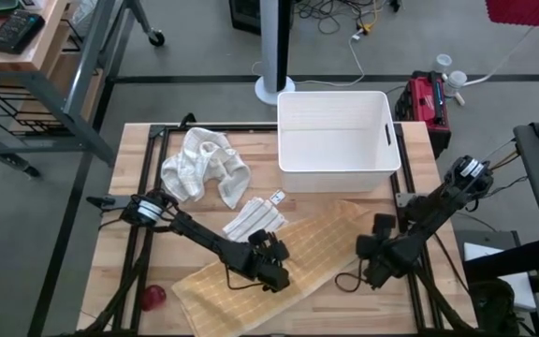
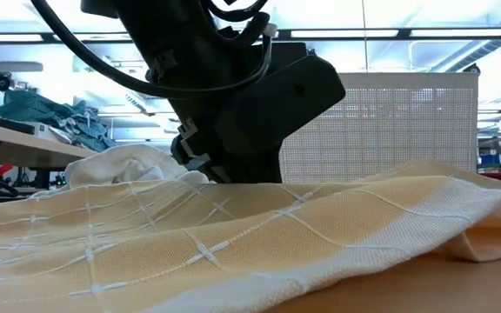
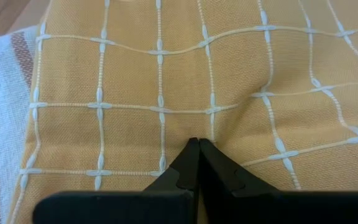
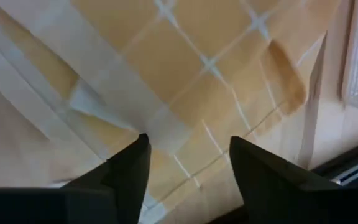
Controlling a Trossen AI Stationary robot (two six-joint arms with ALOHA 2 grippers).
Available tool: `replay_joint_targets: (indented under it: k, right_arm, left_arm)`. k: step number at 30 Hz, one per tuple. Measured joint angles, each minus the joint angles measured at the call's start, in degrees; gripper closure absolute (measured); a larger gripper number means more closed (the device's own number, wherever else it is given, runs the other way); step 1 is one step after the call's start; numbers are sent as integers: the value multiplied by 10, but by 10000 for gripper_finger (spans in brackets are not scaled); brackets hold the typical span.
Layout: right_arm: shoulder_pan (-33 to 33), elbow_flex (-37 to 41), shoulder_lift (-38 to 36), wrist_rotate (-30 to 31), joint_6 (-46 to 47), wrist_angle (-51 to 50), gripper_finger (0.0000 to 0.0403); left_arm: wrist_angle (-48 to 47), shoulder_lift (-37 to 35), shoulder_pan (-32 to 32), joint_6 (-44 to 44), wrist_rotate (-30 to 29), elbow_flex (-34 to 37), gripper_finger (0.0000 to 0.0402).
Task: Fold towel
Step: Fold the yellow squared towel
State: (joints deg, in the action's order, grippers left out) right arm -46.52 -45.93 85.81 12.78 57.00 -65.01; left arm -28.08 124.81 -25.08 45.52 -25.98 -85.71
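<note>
A yellow towel (image 1: 279, 257) with a white grid pattern lies spread slantwise across the near half of the table, slightly rumpled. My left gripper (image 1: 271, 271) is shut, and its tips rest on the towel's middle (image 3: 199, 144). My right gripper (image 1: 374, 260) stands open just over the towel's right end, where a white border strip (image 4: 98, 93) runs. Its two fingers (image 4: 132, 171) are spread apart above that edge, and I cannot see them touching it. In the low view the towel (image 2: 233, 235) fills the foreground, with a dark arm (image 2: 233, 96) behind it. My left gripper meets the yellow towel with its shut fingertips (image 3: 194, 155), slanting down from the table's left side onto the cloth's middle (image 3: 199, 132). Faint creases run out from the tips. Whether a fold is caught between them cannot be told. The towel lies on the table.
A crumpled white towel (image 1: 204, 167) lies at the far left, with a folded striped cloth (image 1: 255, 221) beside the yellow towel. A white bin (image 1: 335, 140) stands at the far middle of the table. A small red thing (image 1: 152, 298) sits near the front left corner.
</note>
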Motion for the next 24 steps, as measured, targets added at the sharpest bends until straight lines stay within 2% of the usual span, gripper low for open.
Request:
replay_joint_targets:
  k: [7, 11, 15, 21, 24]
  right_arm:
    - [-18, 20, -37, -28, 13, 41, 176]
    - [-27, 56, -69, -22, 37, 86, 181]
    - [-29, 114, -109, -3, 61, 155, 182]
    - [-28, 167, -163, 3, 56, 302, 184]
    - [-28, 175, -172, 9, 51, 322, 190]
  left_arm:
    - [-5, 0, 0, -1, -1, 0, 401]
    - [-59, -2, -8, -28, 48, -2, 401]
    - [-85, -4, -27, -32, 13, -1, 401]
    - [-84, -5, -30, -39, -1, 0, 401]
    - [-83, -5, -30, -39, -7, 0, 401]
